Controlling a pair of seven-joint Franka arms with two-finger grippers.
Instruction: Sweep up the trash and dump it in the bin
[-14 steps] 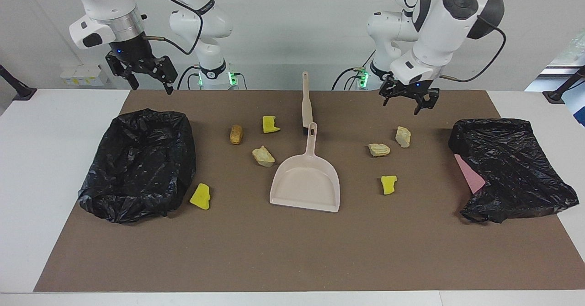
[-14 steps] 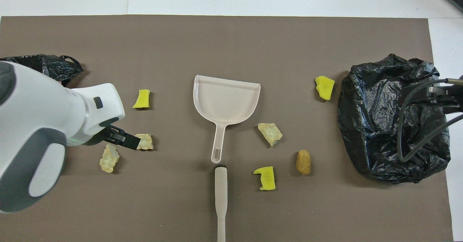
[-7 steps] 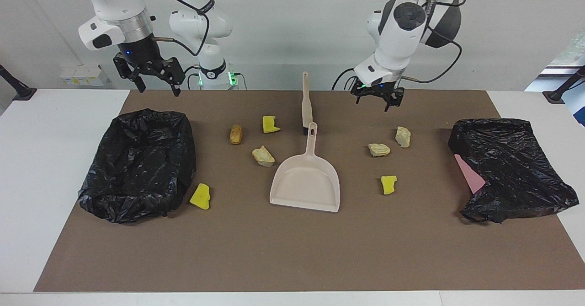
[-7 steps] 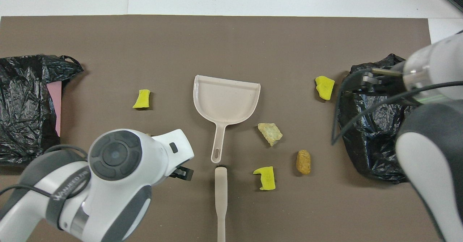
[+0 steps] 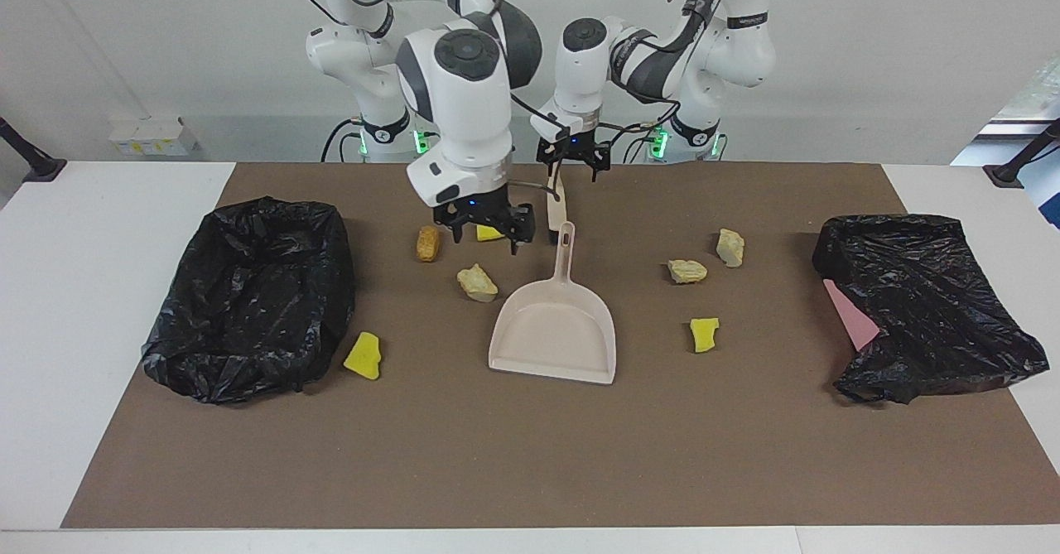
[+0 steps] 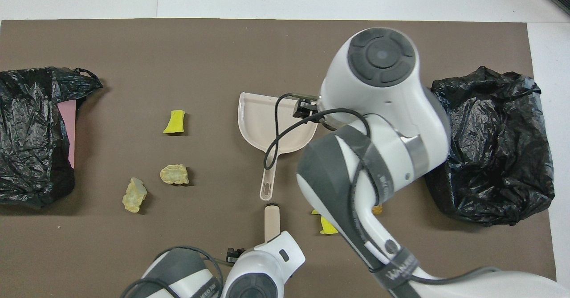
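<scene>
The trash lies scattered on the brown mat: yellow chunks [image 5: 363, 356] [image 5: 704, 334], beige lumps [image 5: 478, 282] [image 5: 687, 271] [image 5: 730, 247] and an orange-brown lump [image 5: 427, 243]. A beige dustpan [image 5: 555, 330] sits mid-mat, its handle pointing at the brush [image 5: 555, 198]. The black-lined bin [image 5: 252, 297] stands toward the right arm's end. My right gripper [image 5: 484, 235] hangs open over the right edge of the dustpan's scoop. My left gripper [image 5: 571, 166] is open over the brush handle's end.
A crumpled black bag [image 5: 927, 305] with a flat pink sheet [image 5: 849, 314] lies toward the left arm's end. In the overhead view the right arm covers part of the dustpan [image 6: 267, 120] and the chunks beside it. White table [image 5: 83, 289] borders the mat.
Both arms swung in to the middle. The right gripper left the bin's end and dropped over the edge of the dustpan's scoop. The left gripper moved from above the beige lumps to the brush handle.
</scene>
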